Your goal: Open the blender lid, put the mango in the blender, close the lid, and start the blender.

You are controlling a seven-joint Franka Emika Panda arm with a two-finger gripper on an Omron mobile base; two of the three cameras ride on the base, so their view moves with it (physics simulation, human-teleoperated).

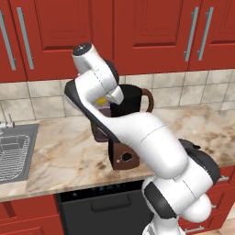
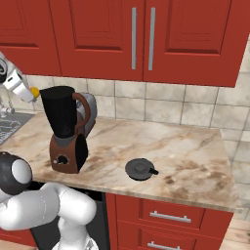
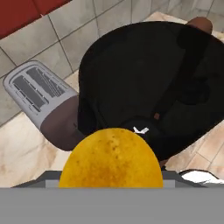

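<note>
The blender (image 2: 62, 128) stands on the counter with its dark jar (image 1: 127, 98) uncovered. In the hand view I look down into the open jar (image 3: 148, 83). My gripper (image 1: 103, 99) is shut on the yellow-orange mango (image 3: 111, 161) and holds it in the air beside and just above the jar's rim. From the right base view the mango (image 2: 34, 92) hangs left of the jar top. The black blender lid (image 2: 140, 169) lies flat on the counter, right of the blender. My fingertips show on either side of the mango.
A brown-and-silver toaster (image 3: 40, 94) stands close behind the blender, against the tiled wall. A sink (image 1: 13, 151) with a wire rack is set into the counter at the left. Red cabinets (image 2: 141, 39) hang above.
</note>
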